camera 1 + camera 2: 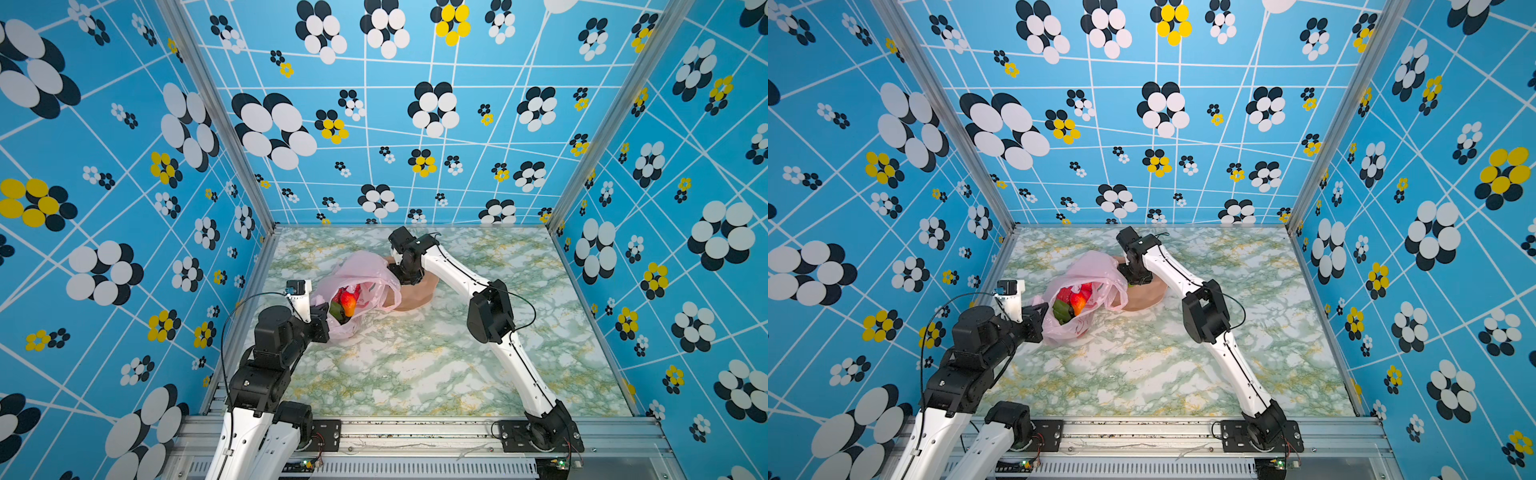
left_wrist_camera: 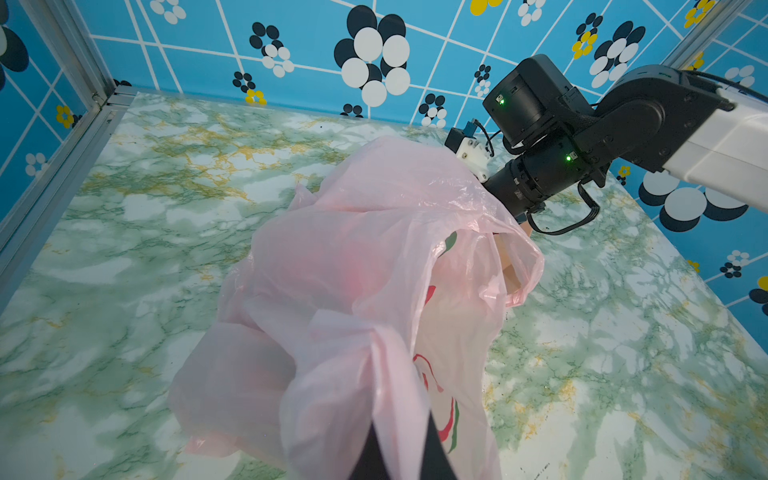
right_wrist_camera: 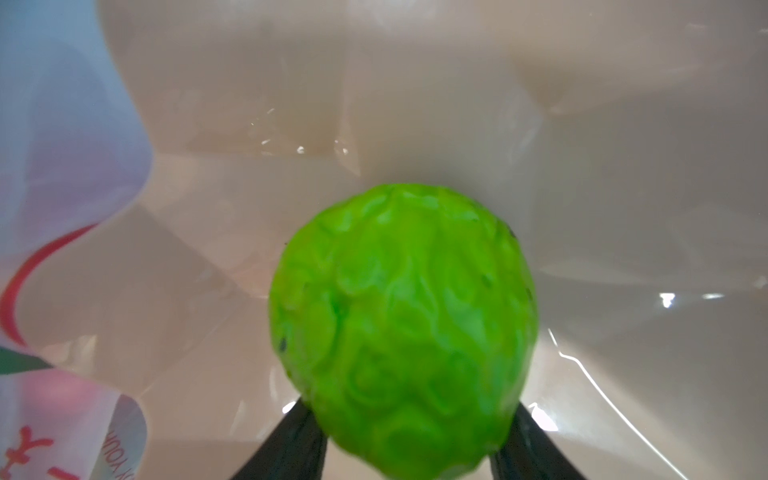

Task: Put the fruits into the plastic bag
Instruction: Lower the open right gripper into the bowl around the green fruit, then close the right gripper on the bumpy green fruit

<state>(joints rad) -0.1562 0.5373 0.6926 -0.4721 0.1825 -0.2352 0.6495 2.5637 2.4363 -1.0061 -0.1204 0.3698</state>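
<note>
Near the worktop's left edge, toward the rear, the plastic bag (image 1: 361,270) gapes with several fruits (image 1: 347,303) inside, its rim clamped in the closed left end effector (image 1: 323,322). The right end effector (image 3: 411,409) is closing around the bumpy green fruit (image 3: 403,316) inside the peach bowl (image 1: 415,300); that one is not yet bagged. Part of the bowl is hidden.

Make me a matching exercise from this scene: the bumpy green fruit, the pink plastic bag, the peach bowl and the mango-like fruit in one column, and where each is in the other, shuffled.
Column one
1. bumpy green toy fruit
2. thin pale-pink plastic bag
3. peach-pink scalloped bowl
4. yellow-orange-red mango-like fruit

Column two
A. lying inside the bag's open mouth
B. edge pinched by the left gripper
C. between the fingers of the right gripper
D. on the marble-patterned table, with the green fruit in it

Pairs: 1-C, 2-B, 3-D, 4-A
</note>
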